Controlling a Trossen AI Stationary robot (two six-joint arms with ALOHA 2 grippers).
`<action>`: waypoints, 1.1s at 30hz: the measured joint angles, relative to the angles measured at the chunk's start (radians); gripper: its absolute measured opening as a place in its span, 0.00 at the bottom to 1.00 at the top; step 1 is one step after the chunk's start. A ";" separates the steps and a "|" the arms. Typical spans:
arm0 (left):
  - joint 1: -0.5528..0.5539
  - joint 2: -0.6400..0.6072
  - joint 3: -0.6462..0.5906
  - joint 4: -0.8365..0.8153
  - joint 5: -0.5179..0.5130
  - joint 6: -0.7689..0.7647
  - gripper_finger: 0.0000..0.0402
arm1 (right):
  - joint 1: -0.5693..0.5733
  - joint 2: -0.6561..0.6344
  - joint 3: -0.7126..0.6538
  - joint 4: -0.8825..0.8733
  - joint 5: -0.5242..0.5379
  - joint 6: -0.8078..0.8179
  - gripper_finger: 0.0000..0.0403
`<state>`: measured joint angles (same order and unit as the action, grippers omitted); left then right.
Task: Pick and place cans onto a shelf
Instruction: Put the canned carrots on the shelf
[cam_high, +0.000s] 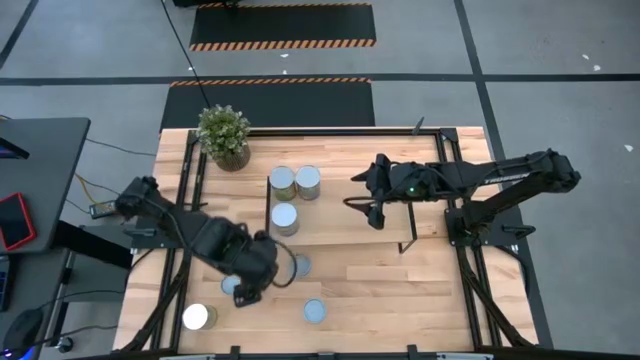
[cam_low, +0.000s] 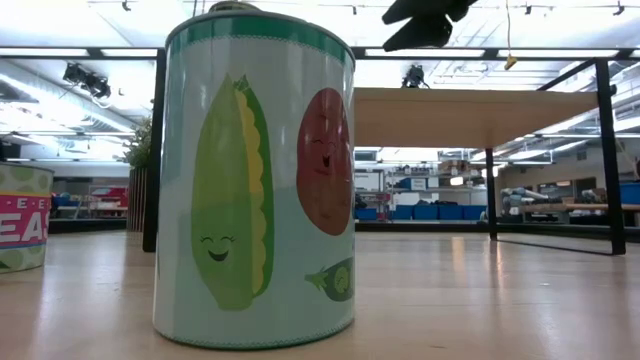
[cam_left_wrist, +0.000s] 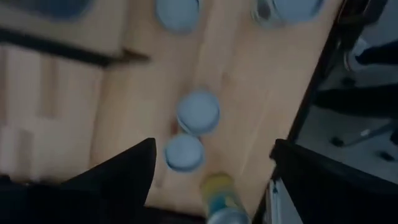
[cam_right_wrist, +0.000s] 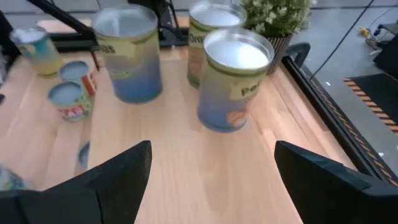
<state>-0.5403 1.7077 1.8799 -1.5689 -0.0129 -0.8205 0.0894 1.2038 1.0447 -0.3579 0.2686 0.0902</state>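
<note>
Reaching high over the tabletop's (cam_high: 400, 300) front, the left gripper (cam_high: 246, 293) is hanging with fingers spread and grasping nothing, above five cans (cam_high: 313, 311) standing loose below it. The right gripper (cam_high: 374, 212) is hovering above the shelf (cam_high: 350, 225), unclenched and empty, facing three pale-topped, olive-labelled cans (cam_high: 284, 218) standing there near the plant (cam_high: 224, 135).
</note>
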 joint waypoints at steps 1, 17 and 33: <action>-0.016 0.000 -0.012 0.002 0.015 -0.024 0.80 | 0.007 -0.004 0.000 -0.002 0.000 0.006 0.86; -0.217 0.000 -0.424 0.176 0.443 -0.187 0.72 | 0.094 -0.012 0.000 -0.004 0.027 0.104 0.86; -0.322 0.000 -0.467 0.206 0.508 -0.128 0.90 | 0.153 -0.012 0.000 -0.004 0.092 0.203 0.86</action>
<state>-0.8628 1.7077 1.4128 -1.3625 0.4947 -0.9489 0.2420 1.1919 1.0447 -0.3614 0.3602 0.2928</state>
